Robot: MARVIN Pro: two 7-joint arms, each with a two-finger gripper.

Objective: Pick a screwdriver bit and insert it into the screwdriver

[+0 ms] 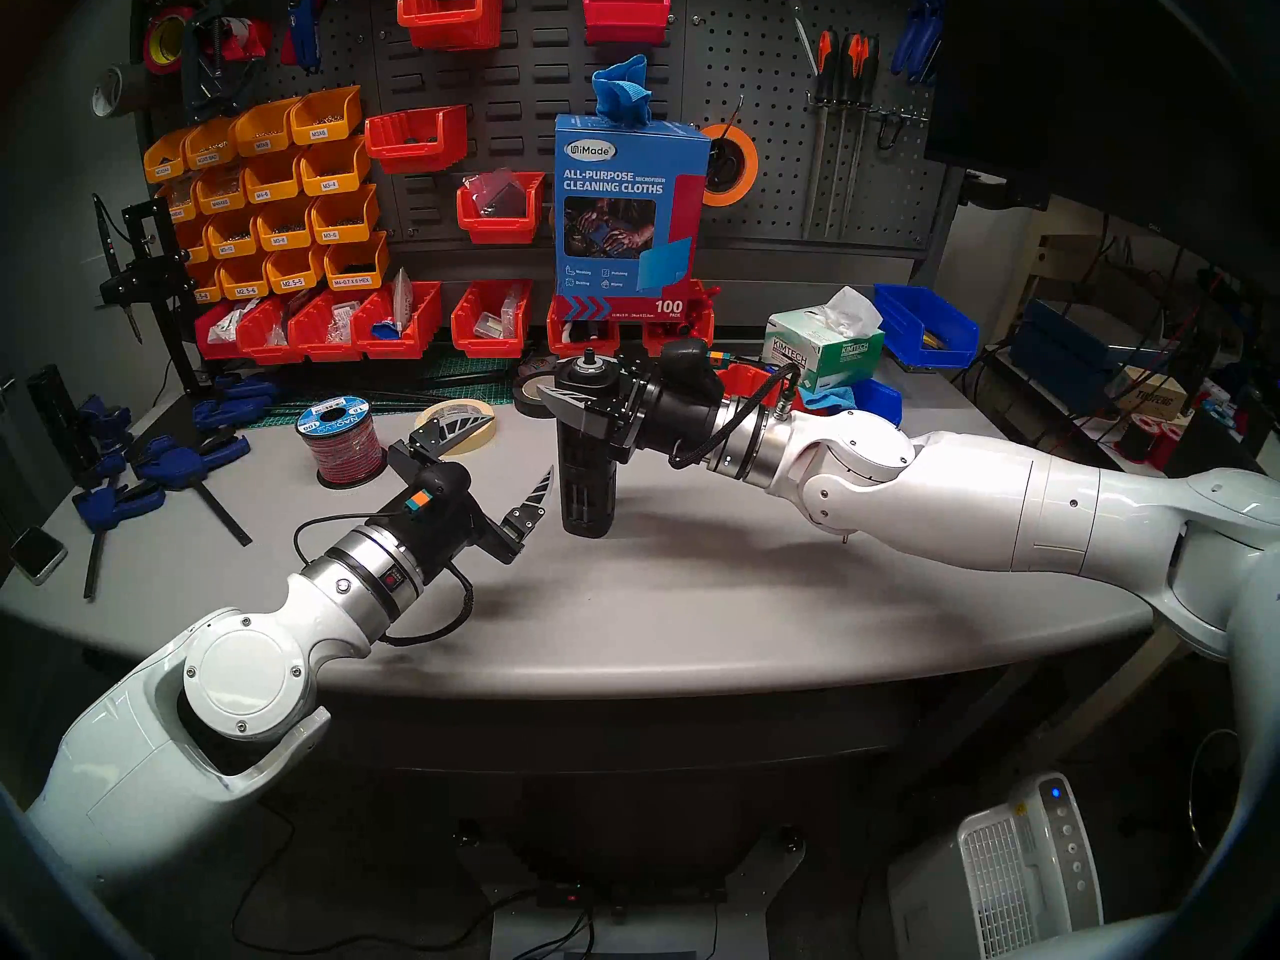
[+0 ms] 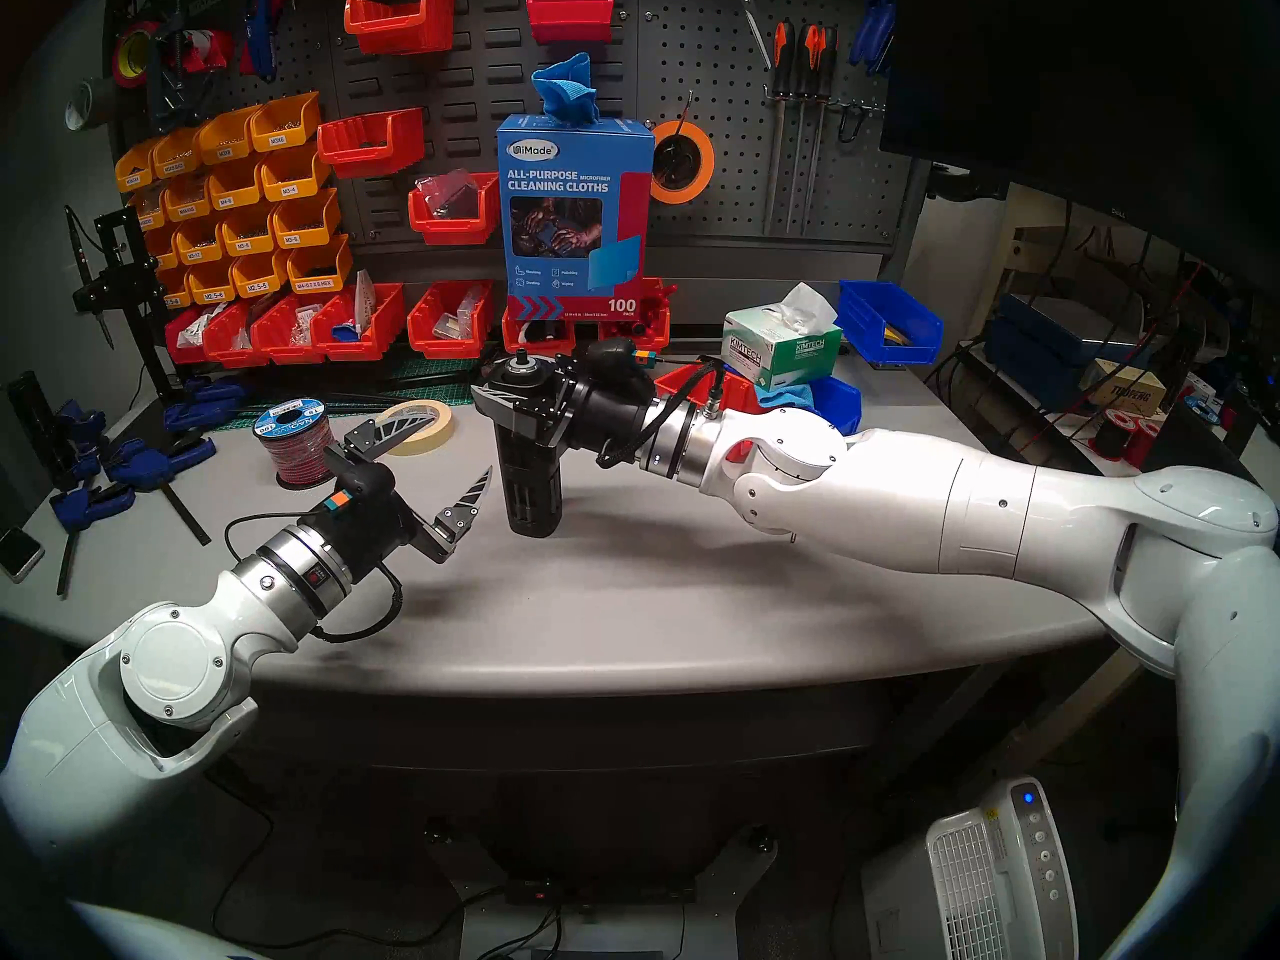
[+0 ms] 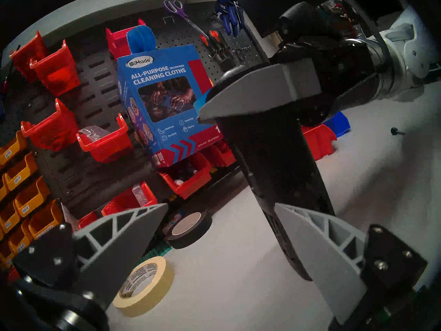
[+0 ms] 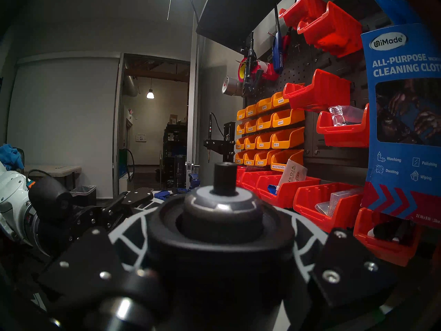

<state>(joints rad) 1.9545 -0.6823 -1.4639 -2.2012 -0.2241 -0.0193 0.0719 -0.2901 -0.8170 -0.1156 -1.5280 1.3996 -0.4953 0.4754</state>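
The right pincer [image 1: 564, 401] was clamped around the upper part of the screwdriver [image 1: 589, 480], which was held upright with its base on or just above the grey counter [image 1: 692, 591]; contact could not be confirmed. A short black stub [image 4: 225, 177] was seen projecting from the silver ring on top of the screwdriver. The left pincer [image 1: 499, 453] was spread wide apart and empty, positioned level just beside the lower half of the screwdriver. A roll of masking tape [image 3: 145, 287] and a roll of black tape [image 3: 188, 230] were located behind the left pincer. A small black-knobbed pin [image 3: 397, 131] was lying on the counter, well apart. No screwdriver bit could be identified.
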